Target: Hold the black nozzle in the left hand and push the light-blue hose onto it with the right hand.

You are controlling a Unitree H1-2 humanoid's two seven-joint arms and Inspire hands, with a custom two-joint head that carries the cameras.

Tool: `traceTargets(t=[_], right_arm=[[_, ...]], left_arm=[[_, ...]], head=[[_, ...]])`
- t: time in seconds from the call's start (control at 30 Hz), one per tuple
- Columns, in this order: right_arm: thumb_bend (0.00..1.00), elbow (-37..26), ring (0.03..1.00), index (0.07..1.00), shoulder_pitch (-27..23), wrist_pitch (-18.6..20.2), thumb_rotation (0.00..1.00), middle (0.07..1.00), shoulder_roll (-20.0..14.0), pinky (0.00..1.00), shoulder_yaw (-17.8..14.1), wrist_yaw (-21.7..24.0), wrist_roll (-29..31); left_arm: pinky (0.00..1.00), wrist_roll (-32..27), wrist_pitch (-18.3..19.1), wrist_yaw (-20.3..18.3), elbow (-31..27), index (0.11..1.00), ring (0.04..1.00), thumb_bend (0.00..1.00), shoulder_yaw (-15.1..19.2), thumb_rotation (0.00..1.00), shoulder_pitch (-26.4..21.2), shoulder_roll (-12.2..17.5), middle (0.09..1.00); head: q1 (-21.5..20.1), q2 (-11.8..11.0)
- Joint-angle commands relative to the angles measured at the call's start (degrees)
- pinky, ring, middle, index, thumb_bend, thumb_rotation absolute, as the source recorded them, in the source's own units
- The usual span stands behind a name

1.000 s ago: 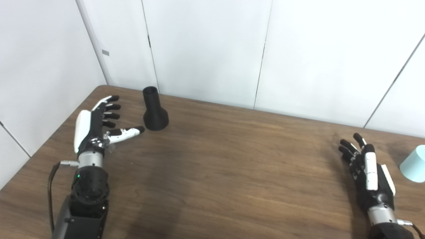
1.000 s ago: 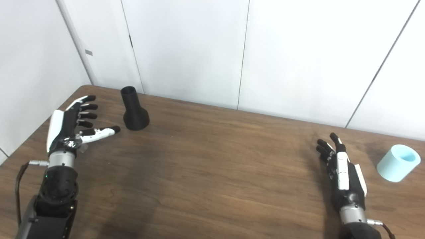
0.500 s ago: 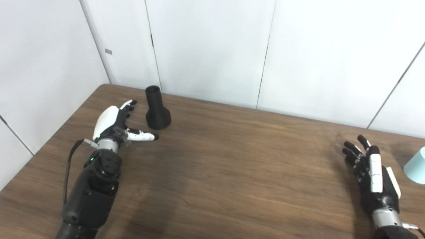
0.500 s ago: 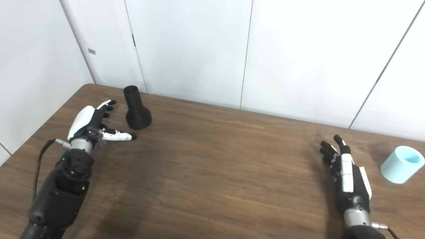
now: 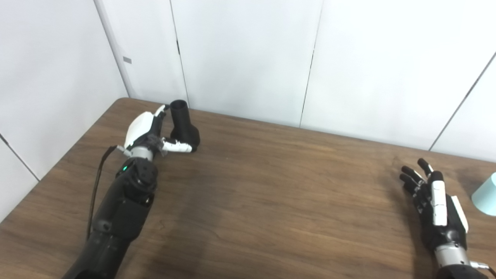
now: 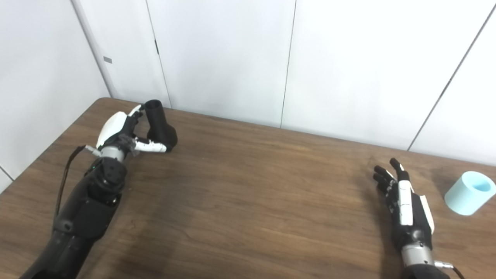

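Since a second ago the left hand (image 6: 122, 133) has travelled up the counter (image 6: 248, 201) from about 8 o'clock of the black nozzle (image 6: 159, 126) to right against it; its fingers now sit behind the neck and the thumb lies across the front of the flared base, apart and not yet clamped. The nozzle stands upright at the far left corner. The right hand (image 6: 405, 207) waits with its fingers spread and holds nothing. The light-blue hose (image 6: 467, 193), a short tube, lies at its 2 o'clock, near but apart. Nothing is grasped; gripping, lifting and mating all remain.
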Motion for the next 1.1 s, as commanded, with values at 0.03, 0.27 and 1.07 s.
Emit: traceTargets(t=[0.03, 0.27, 1.07], right_arm=[[0.44, -0.8, 0.854, 0.932, 0.4, 1.2, 1.0, 0.836, -0.4, 0.89, 0.2, 0.4, -0.3], [0.43, -1.5, 0.834, 0.928, 0.6, 1.4, 1.0, 0.826, -0.5, 0.87, 0.2, -0.2, -1.0], [0.43, -3.2, 0.775, 0.922, 0.8, 2.8, 1.0, 0.782, -0.7, 0.69, 0.3, -1.0, -2.4]], left_arm=[[0.65, 0.3, -1.6, 2.3, 0.8, 0.954, 0.87, 1.0, -0.4, 0.15, -3.9, 1.1, 0.913], [0.72, 0.0, 0.2, 1.9, 3.0, 0.939, 0.911, 1.0, -2.0, 0.15, -6.0, 0.6, 0.95], [0.61, 13.0, 0.9, -9.0, 9.2, 0.717, 0.788, 0.96, -7.2, 0.13, -8.0, 3.6, 0.814]], head=[[-0.2, 0.4], [-0.4, 1.1], [-0.6, 2.6]])
